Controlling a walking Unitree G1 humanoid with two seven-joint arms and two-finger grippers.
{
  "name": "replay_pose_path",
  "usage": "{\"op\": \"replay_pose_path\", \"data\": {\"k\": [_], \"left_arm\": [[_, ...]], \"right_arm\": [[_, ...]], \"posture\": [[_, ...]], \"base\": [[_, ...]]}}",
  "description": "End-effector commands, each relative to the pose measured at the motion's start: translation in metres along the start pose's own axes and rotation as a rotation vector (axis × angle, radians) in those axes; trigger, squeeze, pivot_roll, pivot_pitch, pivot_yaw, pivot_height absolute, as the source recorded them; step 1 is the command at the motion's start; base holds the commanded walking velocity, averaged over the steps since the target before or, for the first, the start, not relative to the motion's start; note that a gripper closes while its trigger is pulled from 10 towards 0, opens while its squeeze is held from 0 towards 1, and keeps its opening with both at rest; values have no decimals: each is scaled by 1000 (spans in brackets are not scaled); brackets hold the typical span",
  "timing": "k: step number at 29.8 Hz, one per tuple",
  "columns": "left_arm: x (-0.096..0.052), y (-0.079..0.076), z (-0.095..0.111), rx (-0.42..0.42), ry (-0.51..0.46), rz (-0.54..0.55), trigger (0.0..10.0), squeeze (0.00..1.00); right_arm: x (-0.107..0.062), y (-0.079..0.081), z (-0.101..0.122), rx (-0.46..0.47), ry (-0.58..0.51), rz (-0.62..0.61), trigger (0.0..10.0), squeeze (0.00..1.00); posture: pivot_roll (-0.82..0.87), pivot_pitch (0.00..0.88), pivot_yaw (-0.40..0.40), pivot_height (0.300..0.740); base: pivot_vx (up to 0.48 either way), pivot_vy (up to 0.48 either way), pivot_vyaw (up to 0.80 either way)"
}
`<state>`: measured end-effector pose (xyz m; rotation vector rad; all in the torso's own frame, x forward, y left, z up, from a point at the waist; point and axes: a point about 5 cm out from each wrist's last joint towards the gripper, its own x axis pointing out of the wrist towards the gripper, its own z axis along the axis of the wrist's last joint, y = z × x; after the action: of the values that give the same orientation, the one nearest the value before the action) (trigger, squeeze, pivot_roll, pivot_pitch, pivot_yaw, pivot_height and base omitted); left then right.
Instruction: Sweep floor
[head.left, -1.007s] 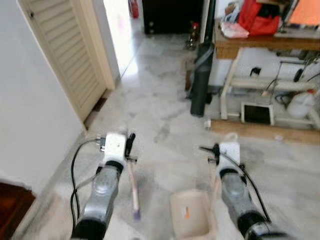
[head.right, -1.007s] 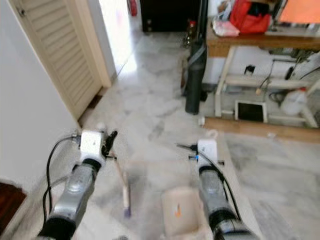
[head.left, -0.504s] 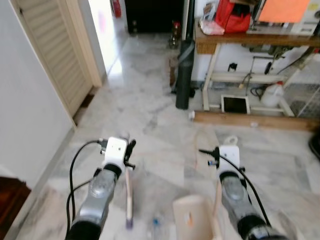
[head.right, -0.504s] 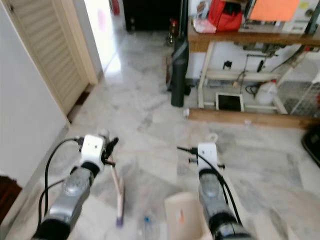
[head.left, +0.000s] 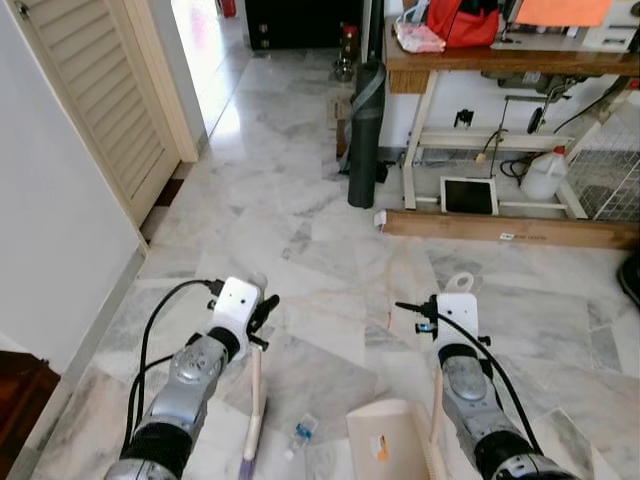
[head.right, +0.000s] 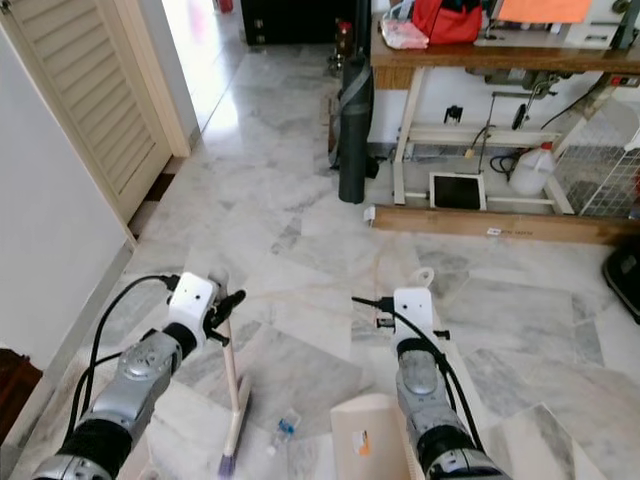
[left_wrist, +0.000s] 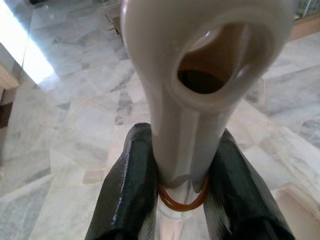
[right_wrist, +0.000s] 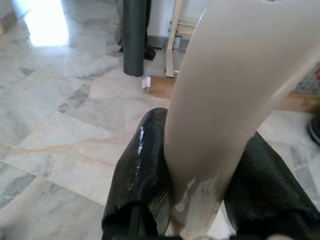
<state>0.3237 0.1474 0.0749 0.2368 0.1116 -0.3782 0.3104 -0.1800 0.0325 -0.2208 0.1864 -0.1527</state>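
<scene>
The floor is grey and white marble. A cream dustpan sits on it, low beside the right gripper, whose fingers pinch the pan's pale handle. A thin cream broom slants down from the left gripper. Its fingers squeeze the stick, which has an orange band. A small bottle lies on the floor between broom and dustpan.

2 silver arms carry white wrist blocks behind the glossy black fingers; a black cable loops back along each arm from its block.
</scene>
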Motion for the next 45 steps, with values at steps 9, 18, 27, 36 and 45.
{"op": "replay_pose_path", "data": {"k": [9, 18, 27, 36, 45], "left_arm": [[-5, 18, 2, -19, -83, 160, 10000, 0], [-9, 14, -15, -6, -9, 88, 10000, 0], [-16, 6, -27, 17, 39, 4, 10000, 0], [-15, 6, -31, -167, 56, 41, 10000, 0], [-10, 8, -25, -291, 50, 38, 10000, 0]], "right_arm": [[-3, 4, 7, 34, -77, 18, 10000, 0], [-2, 2, 21, 90, -168, 2, 10000, 0], [-7, -1, -2, 117, -31, -19, 10000, 0], [-15, 2, -19, 119, 44, -3, 10000, 0], [-14, 4, -17, 124, 50, 8, 10000, 0]], "posture": [[50, 93, 34, 740], [30, 142, 28, 740], [31, 197, 19, 740], [32, 213, 19, 740], [41, 213, 24, 740]], "base": [[0, 0, 0], [0, 0, 0], [0, 0, 0], [0, 0, 0], [0, 0, 0]]}}
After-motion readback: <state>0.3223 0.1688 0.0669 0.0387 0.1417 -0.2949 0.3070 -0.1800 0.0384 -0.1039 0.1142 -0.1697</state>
